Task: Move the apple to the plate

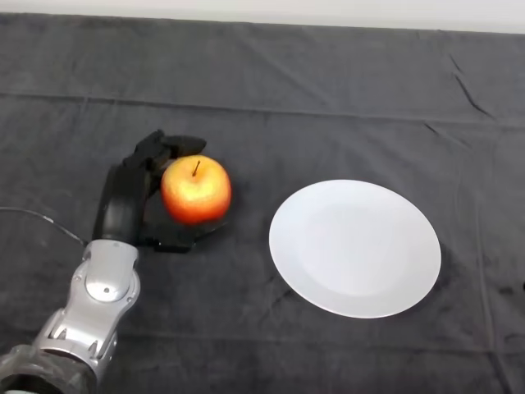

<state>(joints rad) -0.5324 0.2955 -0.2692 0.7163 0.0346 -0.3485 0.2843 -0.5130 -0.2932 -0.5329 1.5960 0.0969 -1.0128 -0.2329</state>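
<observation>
A red and yellow apple [196, 190] with a short stem sits left of centre on the dark cloth. My left hand [131, 197] is right beside it on its left, with the fingers curled over the apple's far side and the thumb under its near side. The apple stays upright in that grasp. A white round plate [355, 247] lies to the right of the apple, apart from it, with nothing on it.
The dark cloth [328, 98] covers the whole table and shows a few creases at the far right. A pale wall strip [262, 8] runs along the table's far edge.
</observation>
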